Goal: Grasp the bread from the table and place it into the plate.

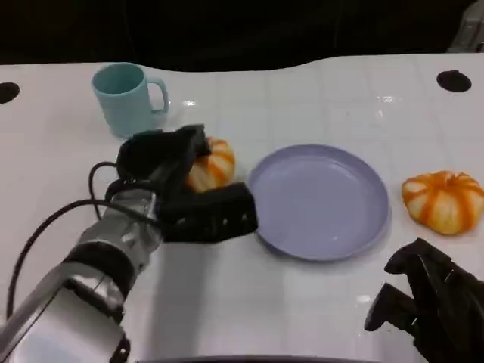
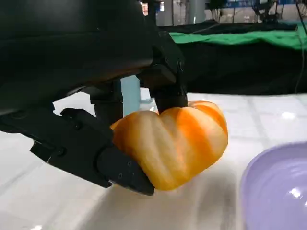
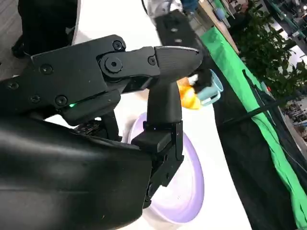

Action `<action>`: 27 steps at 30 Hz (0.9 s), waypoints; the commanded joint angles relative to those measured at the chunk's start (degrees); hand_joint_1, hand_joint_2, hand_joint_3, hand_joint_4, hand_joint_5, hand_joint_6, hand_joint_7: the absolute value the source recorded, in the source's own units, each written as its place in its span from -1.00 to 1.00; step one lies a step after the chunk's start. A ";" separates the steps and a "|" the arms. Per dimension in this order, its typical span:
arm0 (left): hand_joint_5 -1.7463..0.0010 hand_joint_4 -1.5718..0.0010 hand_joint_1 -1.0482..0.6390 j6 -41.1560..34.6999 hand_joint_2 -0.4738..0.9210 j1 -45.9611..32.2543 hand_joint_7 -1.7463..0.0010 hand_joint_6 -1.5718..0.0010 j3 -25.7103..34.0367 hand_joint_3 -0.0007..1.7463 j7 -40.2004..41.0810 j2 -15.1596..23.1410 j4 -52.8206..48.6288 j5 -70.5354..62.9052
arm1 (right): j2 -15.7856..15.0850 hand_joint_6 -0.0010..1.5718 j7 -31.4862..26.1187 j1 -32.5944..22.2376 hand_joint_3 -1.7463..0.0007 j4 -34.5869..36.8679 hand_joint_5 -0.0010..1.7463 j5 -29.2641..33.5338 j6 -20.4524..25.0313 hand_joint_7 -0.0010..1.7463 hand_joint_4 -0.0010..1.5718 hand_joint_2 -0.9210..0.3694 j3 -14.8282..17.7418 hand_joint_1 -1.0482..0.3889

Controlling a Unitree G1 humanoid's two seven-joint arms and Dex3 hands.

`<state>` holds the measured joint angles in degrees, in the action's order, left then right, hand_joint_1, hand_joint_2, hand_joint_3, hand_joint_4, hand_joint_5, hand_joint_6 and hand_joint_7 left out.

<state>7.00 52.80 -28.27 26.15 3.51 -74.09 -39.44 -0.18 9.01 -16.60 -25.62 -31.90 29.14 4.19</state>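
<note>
- From the head view, we see our left hand (image 1: 178, 189) gripping the bread (image 1: 213, 164) just left of the purple plate (image 1: 321, 200); our right hand (image 1: 423, 295) hangs curled, holding nothing.
- From the left wrist view, the fingers (image 2: 120, 167) clasp the bread (image 2: 175, 143) above the surface (image 2: 57, 206).
- From the right wrist view, our right hand (image 3: 158, 120) hovers to the side of the plate (image 3: 189, 177).

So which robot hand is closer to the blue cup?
The left. The left hand is just in front of the cup, holding a bread. The right hand is far off at the table's opposite near corner, past the plate.
</note>
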 commanded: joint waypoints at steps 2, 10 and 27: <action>-1.00 -0.10 0.04 -1.11 0.97 3.12 -0.82 0.25 1.01 -0.75 -1.01 -1.29 1.75 1.45 | -0.53 -0.36 -0.28 0.16 0.72 -0.08 1.00 -0.27 0.02 0.84 -0.21 -1.00 0.70 -0.25; -1.00 -0.10 -0.03 -3.28 1.00 6.15 0.31 0.01 1.53 -0.80 -5.28 -5.87 3.39 3.20 | -0.58 -0.34 0.11 0.14 0.72 0.22 1.00 0.05 -0.48 0.84 -0.19 -1.00 0.44 -0.25; -1.00 -0.08 -0.02 0.08 0.99 8.39 0.26 -0.10 -3.50 -0.83 -11.65 -11.98 2.85 1.20 | -0.21 -0.36 -0.06 -0.40 0.68 -0.40 1.00 0.78 -1.17 0.82 -0.22 -1.00 -0.53 -0.23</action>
<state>6.26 59.47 -31.18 15.18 -8.43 -70.67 -37.66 0.06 9.00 -16.54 -25.46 -31.51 28.78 3.52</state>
